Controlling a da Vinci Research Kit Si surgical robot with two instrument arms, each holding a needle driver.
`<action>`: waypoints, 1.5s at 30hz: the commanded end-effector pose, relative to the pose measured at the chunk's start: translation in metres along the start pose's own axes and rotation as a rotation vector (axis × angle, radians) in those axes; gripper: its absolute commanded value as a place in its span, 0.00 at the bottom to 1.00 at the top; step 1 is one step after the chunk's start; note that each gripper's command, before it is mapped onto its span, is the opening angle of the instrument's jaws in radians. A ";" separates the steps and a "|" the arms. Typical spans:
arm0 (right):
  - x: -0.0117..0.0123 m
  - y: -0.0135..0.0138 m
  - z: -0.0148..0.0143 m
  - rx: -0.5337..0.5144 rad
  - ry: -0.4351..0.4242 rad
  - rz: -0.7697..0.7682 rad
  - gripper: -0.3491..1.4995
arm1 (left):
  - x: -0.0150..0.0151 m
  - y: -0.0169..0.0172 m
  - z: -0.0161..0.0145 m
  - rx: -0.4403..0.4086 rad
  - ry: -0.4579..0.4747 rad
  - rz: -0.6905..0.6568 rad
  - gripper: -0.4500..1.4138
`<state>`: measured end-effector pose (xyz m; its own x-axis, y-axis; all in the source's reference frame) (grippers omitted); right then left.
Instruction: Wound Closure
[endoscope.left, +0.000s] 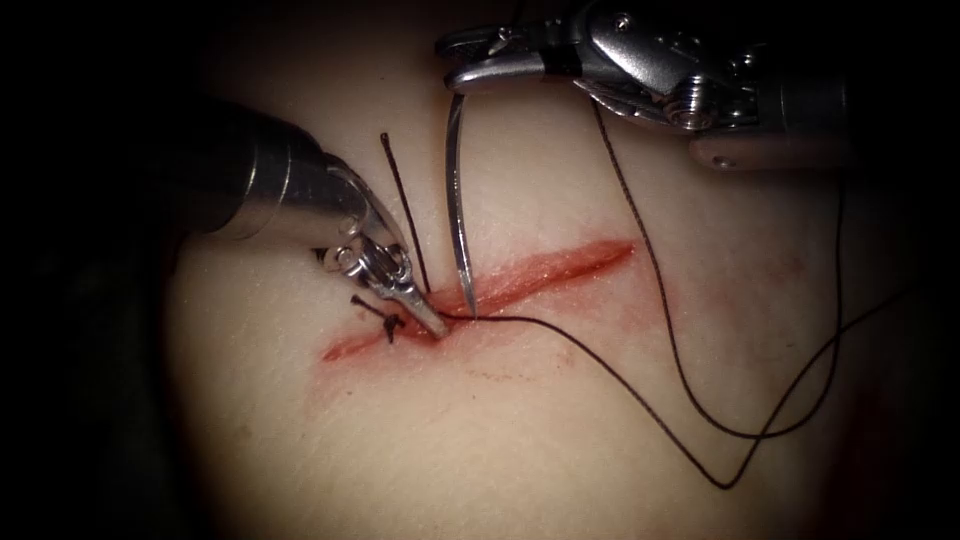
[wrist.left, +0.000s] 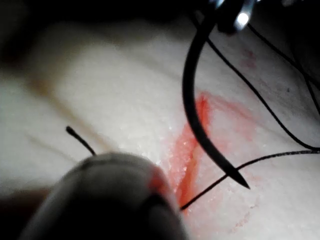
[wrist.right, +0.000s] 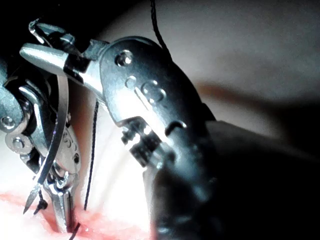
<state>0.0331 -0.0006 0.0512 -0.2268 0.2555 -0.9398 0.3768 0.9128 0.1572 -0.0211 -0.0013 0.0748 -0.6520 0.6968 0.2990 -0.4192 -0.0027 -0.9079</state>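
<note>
Two tools are seen. Needle (endoscope.left: 458, 200) is gripped near its blunt end by right tool (endoscope.left: 470, 62), tip just above cut (endoscope.left: 520, 280), outside tissue (endoscope.left: 560, 440). Left tool (endoscope.left: 432, 322) fingers are clenched on tissue (endoscope.left: 640, 395) at the cut.

The tissue (endoscope.left: 520, 440) is seen as the pale carrier of everything here. A slanted cut (endoscope.left: 540, 275) edged with red fluid (endoscope.left: 350, 348) is borne on it, and dark thread (endoscope.left: 700, 420) is laid in loops across it right of the cut.
</note>
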 end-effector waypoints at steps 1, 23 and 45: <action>-0.0003 0.0007 0.0007 0.001 0.001 -0.002 0.00 | 0.0001 -0.0002 0.0009 -0.023 -0.019 0.005 0.00; -0.0041 0.0003 0.0019 -0.015 0.005 -0.032 0.00 | 0.0003 -0.0003 0.0003 -0.241 0.037 -0.013 0.00; -0.0083 -0.0002 0.0007 0.027 -0.118 -0.066 0.00 | 0.0001 0.0006 -0.0002 -0.284 0.056 -0.021 0.00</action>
<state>0.0346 -0.0033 0.0586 -0.1439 0.1523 -0.9778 0.3893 0.9171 0.0855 -0.0208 -0.0010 0.0736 -0.6052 0.7330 0.3105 -0.2333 0.2096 -0.9495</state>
